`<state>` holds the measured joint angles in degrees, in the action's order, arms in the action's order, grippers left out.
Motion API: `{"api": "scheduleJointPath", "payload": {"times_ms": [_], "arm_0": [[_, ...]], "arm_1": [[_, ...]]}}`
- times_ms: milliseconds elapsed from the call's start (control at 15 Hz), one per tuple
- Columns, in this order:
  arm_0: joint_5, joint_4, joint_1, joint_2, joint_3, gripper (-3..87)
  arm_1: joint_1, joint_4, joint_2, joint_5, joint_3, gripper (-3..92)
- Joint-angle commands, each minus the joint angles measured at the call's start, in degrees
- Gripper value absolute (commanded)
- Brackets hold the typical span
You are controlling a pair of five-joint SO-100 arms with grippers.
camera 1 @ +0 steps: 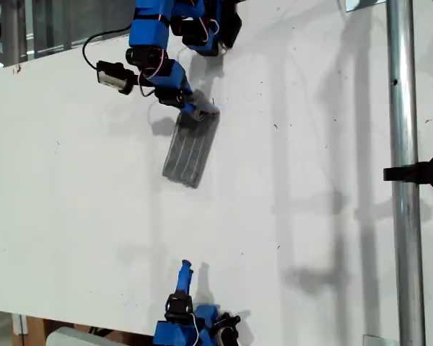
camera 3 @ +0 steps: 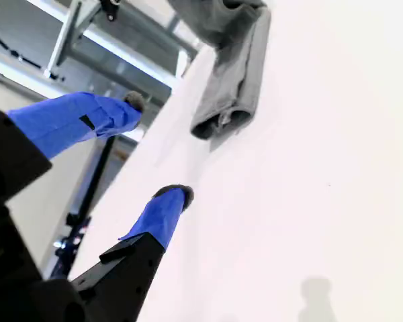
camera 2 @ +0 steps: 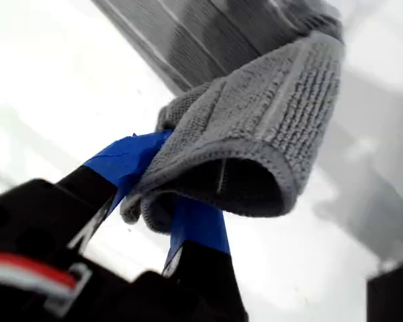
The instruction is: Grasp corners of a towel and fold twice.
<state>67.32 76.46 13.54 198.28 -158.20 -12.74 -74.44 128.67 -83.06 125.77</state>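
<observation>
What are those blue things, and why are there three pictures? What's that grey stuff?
The blue things are two small robot arms, each ending in a claw. One picture looks down on the white table from above. The other two come from little cameras riding on the claws. The grey stuff is a striped towel, already folded into a narrow strip. The first claw, at the top of the overhead picture, is pinching one end of the towel. The second claw, at the bottom of that picture, is open, holds nothing, and sits apart from the towel.
</observation>
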Motion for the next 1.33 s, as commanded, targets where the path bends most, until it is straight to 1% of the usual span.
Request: {"api": "scheduleJointPath", "payload": {"times_ms": [0,133,200,267,333,533,733,800,867,933,1000,1067,1133,1200,1267], "arm_0": [[0.62,-0.79,-0.7,0.35,0.26,20.7],[0.62,-0.97,-0.62,0.35,0.0,20.7],[0.53,-1.14,-0.62,0.35,-0.09,20.6],[0.44,-1.23,-0.35,0.35,-0.35,20.5],[0.35,-1.49,-0.26,0.35,-0.53,20.3],[0.7,-1.49,-0.35,0.35,-0.53,20.0],[0.88,-1.67,-0.44,0.35,-0.7,20.0],[0.88,-1.67,-0.35,0.35,-0.79,20.0],[0.97,-1.76,-0.53,0.35,-0.88,20.0],[0.97,-1.85,-0.53,0.35,-0.97,20.0],[0.97,-1.85,-0.53,0.35,-0.97,20.0],[0.97,-2.02,-0.62,0.35,-1.05,20.0],[0.88,-2.55,-0.62,0.35,-1.49,20.0],[0.97,-3.34,-0.62,0.35,-2.2,20.0],[1.23,-3.87,-0.88,0.35,-2.9,19.9]], "arm_1": [[-2.37,16.61,1.67,1.49,4.31,-0.2],[-3.96,32.43,-2.37,2.2,9.32,-0.2],[-4.04,39.46,-6.42,2.9,8.88,-0.2],[-3.78,45.35,-11.25,3.6,6.42,-0.2],[-3.52,48.87,-17.58,5.01,1.67,-0.2],[-3.78,48.34,-34.1,7.47,-13.01,-0.2],[-2.99,51.94,-36.91,11.69,-20.39,0.9],[-2.99,55.28,-36.39,13.01,-20.92,5.9],[-2.9,57.83,-36.12,13.89,-21.88,20.9],[-2.9,58.1,-36.83,14.24,-24.17,31.7],[-2.46,61.17,-37.27,14.33,-24.43,26.8],[-2.11,65.83,-38.14,14.33,-24.26,18.3],[-2.37,72.25,-39.11,14.33,-24.08,10.7],[-2.99,79.72,-39.73,14.33,-23.82,8.0],[-3.69,84.11,-40.34,14.33,-24.26,8.0]]}}
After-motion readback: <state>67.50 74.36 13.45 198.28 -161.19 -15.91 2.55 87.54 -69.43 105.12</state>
